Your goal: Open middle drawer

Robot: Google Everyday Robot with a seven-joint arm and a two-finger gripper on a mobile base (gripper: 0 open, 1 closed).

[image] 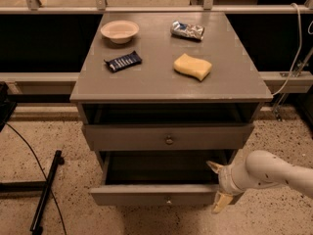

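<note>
The middle drawer [156, 195] is the grey front with a small round knob. It stands pulled out from the cabinet, and its dark interior shows behind the front. My gripper [216, 186] is at the right end of that front on a white arm coming in from the right. It is open. One finger [213, 166] is over the inside of the drawer and the other [219, 204] is in front of the drawer face. The top drawer front [168, 137] sits above, slightly out. The lowest drawer is hidden.
On the tabletop [156, 82] lie a beige bowl [120, 31], a dark snack bar [123, 61], a yellow sponge [192, 66] and a silver packet [188, 30]. A black pole [46, 192] and cable lie on the floor at left. A railing runs behind.
</note>
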